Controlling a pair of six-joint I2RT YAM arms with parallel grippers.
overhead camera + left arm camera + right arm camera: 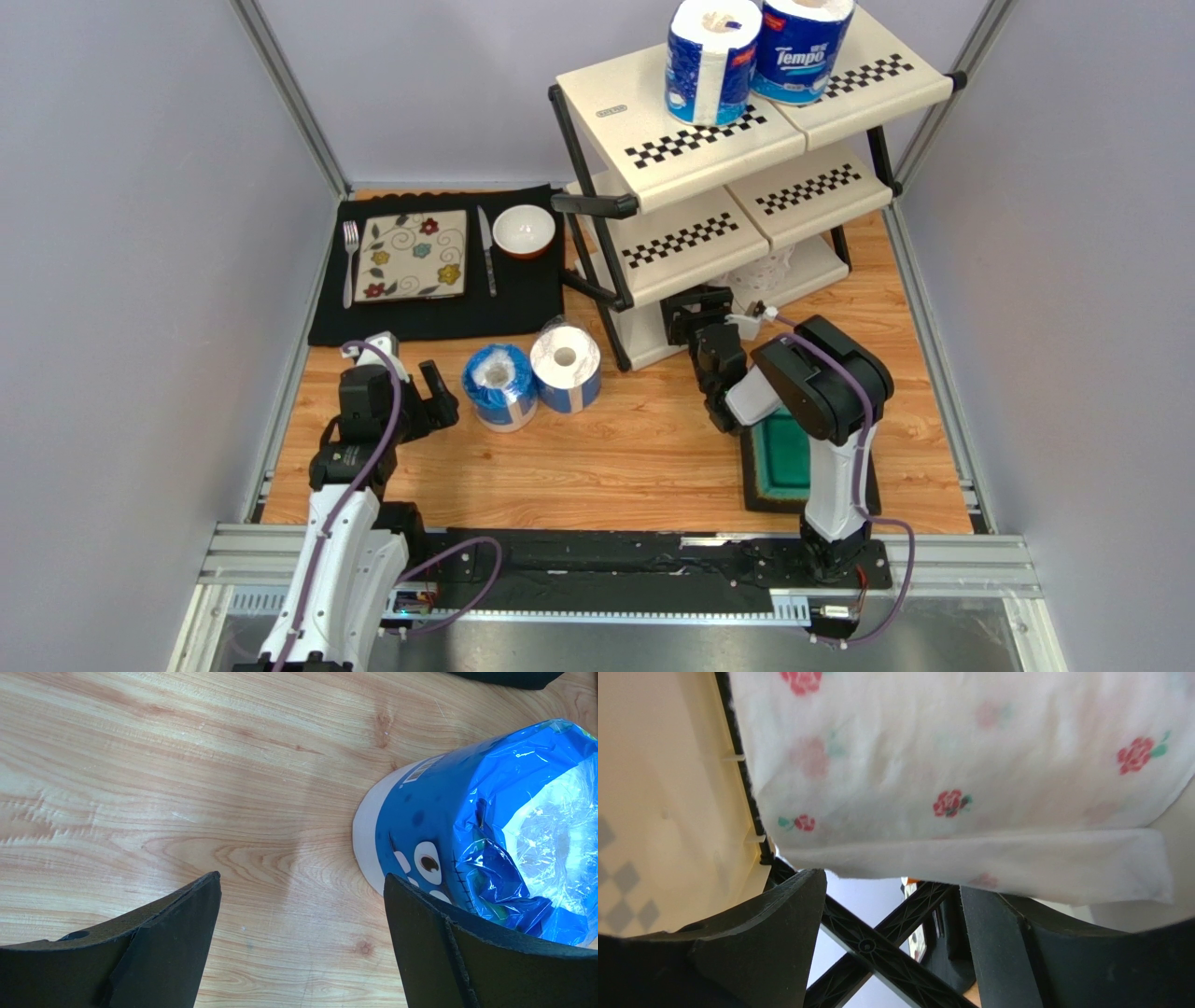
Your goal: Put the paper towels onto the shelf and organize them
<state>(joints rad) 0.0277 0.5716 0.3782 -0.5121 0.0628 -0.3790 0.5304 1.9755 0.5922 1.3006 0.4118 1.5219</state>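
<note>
Two paper towels (pixel 716 63) stand on the shelf's (pixel 617 109) top tier, a rose-printed roll (pixel 962 777) lies at its bottom tier just beyond the spread right gripper (pixel 889 882), and two more rolls (pixel 501 387) wait on the bench (pixel 659 448) beside the spread left gripper (pixel 302 882).

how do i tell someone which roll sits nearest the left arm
Find the checkered shelf at the back right; two rolls stand on the wooden table left of its foot. It is the left roll, its top sealed in crinkled blue wrapper, whereas its neighbour shows a bare white top and open core.
</note>
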